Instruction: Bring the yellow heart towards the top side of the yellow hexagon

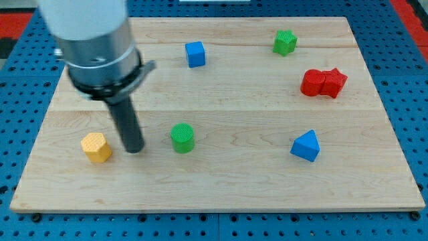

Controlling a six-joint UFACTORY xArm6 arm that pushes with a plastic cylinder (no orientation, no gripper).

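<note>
One yellow block point(96, 147) lies near the board's lower left; its shape looks like a hexagon. No yellow heart shows in the view; my arm's grey body covers the board's upper left part. My tip point(134, 149) rests on the board just to the right of the yellow block, with a small gap between them. A green cylinder point(182, 137) stands to the right of the tip.
A blue cube point(194, 53) sits at the top centre and a green block point(285, 42) at the top right. Two red blocks point(323, 83) touch each other at the right. A blue triangle point(305, 146) lies at the lower right. The wooden board point(221, 194) lies on a blue pegboard.
</note>
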